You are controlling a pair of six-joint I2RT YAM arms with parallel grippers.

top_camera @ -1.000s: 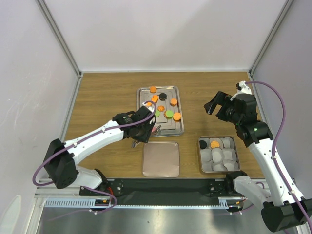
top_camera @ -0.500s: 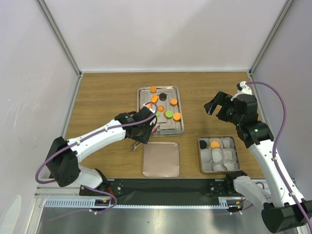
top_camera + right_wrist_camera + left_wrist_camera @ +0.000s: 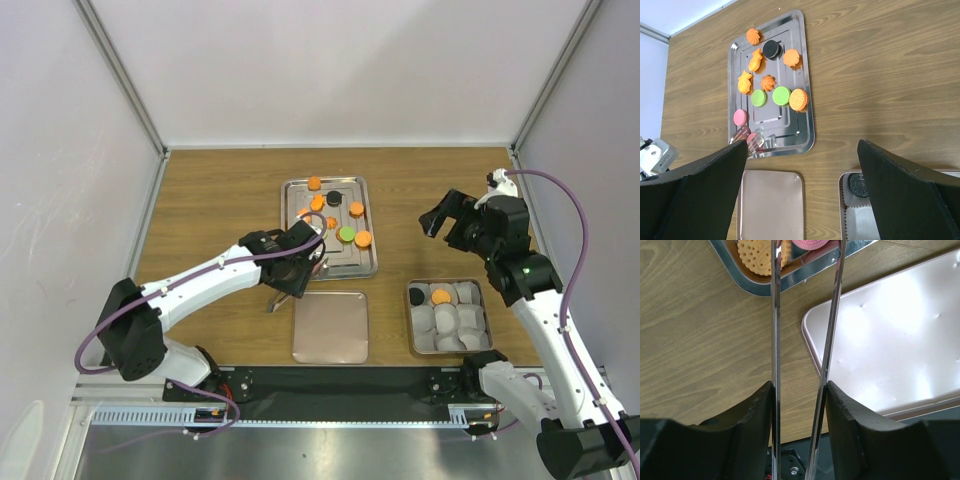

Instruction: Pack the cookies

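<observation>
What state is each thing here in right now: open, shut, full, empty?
Left gripper: shut on tongs.
Right gripper: open, empty.
Tongs: tips either side of a pink cookie at a corner of the tray.
Tray: holds most cookies.
Box: open, one black cookie and one orange cookie in its cups.
Lid: off, lying beside the box.

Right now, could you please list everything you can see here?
table: one, brown wood, underneath.
tray: one, steel, centre.
box: one, steel, front right.
cookies: about twelve, orange, green, pink, black, on tray; one black, one orange in box.
cups: about nine, pale grey, in box.
lid: one, pinkish, before tray.
tongs: one, steel, tips at tray.
left fingers: two, black, gripping tongs.
right fingers: two, black, open, right of tray.
</observation>
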